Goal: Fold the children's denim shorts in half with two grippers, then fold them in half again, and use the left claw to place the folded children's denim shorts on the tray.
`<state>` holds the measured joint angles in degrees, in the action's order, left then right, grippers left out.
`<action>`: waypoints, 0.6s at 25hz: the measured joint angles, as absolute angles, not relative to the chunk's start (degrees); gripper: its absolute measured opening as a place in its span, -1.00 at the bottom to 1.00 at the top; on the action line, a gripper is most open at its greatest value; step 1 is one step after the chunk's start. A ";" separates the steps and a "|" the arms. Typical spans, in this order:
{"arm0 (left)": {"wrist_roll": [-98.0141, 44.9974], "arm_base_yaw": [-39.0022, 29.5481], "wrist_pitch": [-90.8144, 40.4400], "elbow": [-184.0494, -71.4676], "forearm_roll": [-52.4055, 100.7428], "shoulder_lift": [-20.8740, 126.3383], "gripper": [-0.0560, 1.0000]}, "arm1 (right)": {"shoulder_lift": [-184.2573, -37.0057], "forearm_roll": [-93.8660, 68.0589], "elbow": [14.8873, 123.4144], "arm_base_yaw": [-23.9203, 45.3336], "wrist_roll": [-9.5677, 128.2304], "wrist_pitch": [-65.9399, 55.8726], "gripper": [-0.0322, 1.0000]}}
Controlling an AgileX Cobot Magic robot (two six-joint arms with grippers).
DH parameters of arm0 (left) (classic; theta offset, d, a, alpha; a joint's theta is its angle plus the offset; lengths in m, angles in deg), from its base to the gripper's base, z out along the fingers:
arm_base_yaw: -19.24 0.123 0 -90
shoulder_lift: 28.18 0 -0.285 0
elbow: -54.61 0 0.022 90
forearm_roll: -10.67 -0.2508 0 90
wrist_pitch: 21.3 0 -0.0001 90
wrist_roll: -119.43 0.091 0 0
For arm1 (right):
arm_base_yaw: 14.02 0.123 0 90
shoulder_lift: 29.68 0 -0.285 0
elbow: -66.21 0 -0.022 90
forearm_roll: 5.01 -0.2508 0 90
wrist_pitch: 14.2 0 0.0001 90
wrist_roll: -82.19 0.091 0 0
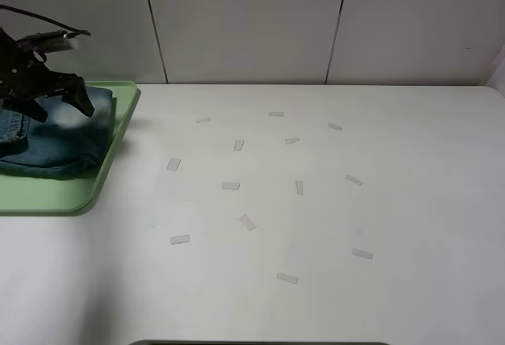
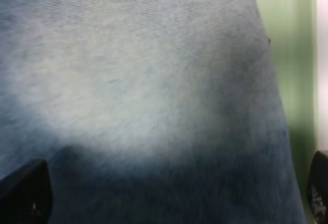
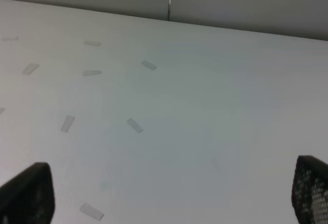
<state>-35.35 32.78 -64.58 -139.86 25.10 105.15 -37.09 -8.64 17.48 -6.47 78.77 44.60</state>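
We see a wide white table (image 1: 331,226), matte and smooth, backed by pale wall panels (image 1: 245,21) with dark seams; at its left edge lies the pale green tray (image 1: 71,195), rectangular, with rounded corners and a low raised rim; on it rest the children's denim shorts (image 1: 63,144), folded into a thick bundle of dark blue washed twill with a pale bleached patch; the left claw (image 1: 55,96) hangs just over the shorts with jaws spread, gripping nothing; the right gripper (image 3: 169,193) also stands open over bare table; small pale tape strips (image 1: 230,186) scatter flat across the middle.
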 joint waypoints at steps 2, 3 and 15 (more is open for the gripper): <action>-35.22 32.78 -64.42 -139.80 25.21 105.66 0.98 | -37.09 -8.64 17.48 -6.47 78.77 44.60 0.41; -35.22 32.78 -64.42 -139.80 25.09 105.71 0.98 | -37.09 -8.64 17.48 -6.47 78.77 44.60 0.41; -42.68 33.73 -67.91 -139.80 14.67 105.71 0.98 | -37.09 -8.69 17.48 -6.47 78.77 44.60 0.41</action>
<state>-42.68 33.73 -67.91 -139.80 14.67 105.71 -37.09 -8.69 17.48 -6.47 78.77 44.60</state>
